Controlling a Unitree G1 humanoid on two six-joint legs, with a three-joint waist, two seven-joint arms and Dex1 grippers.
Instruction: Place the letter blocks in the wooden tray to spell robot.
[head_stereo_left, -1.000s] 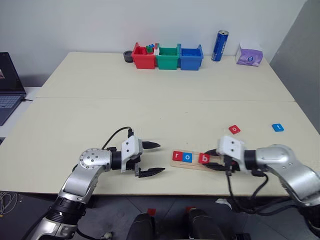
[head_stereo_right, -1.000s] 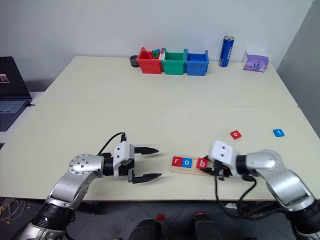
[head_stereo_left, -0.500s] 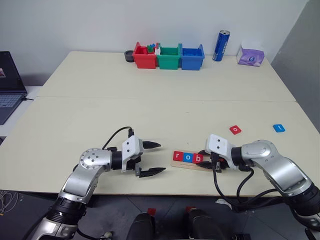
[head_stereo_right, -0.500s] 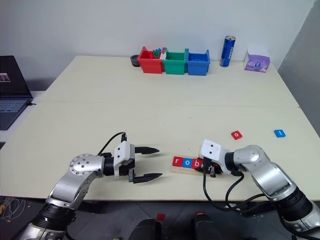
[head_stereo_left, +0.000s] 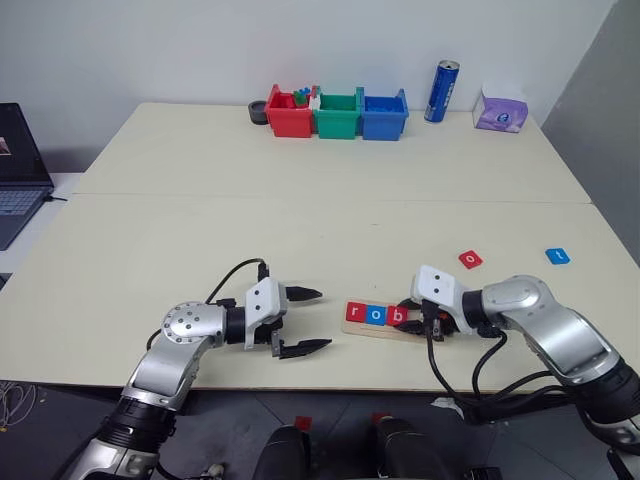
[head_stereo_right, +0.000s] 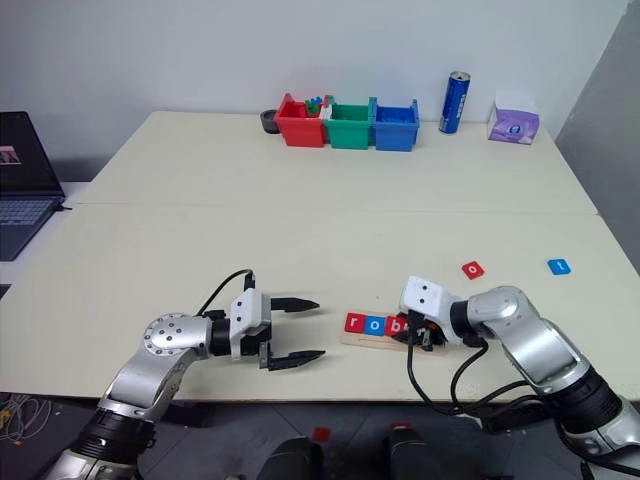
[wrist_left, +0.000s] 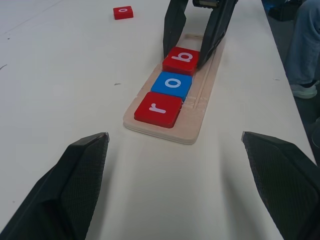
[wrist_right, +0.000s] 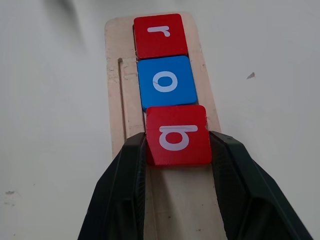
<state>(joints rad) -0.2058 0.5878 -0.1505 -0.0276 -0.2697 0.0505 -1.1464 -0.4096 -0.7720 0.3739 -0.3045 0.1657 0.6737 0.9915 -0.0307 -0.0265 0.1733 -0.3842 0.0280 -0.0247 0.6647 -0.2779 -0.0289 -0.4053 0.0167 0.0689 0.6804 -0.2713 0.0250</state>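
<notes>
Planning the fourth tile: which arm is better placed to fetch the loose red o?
Right, probably: the right gripper holds the b tile nearer the red o tile; the left gripper sits beyond the wooden tray.

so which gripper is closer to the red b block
Right. The right gripper has its fingers on either side of the red b block in the wooden tray. The left gripper is open beyond the tray's r end, apart from it.
</notes>
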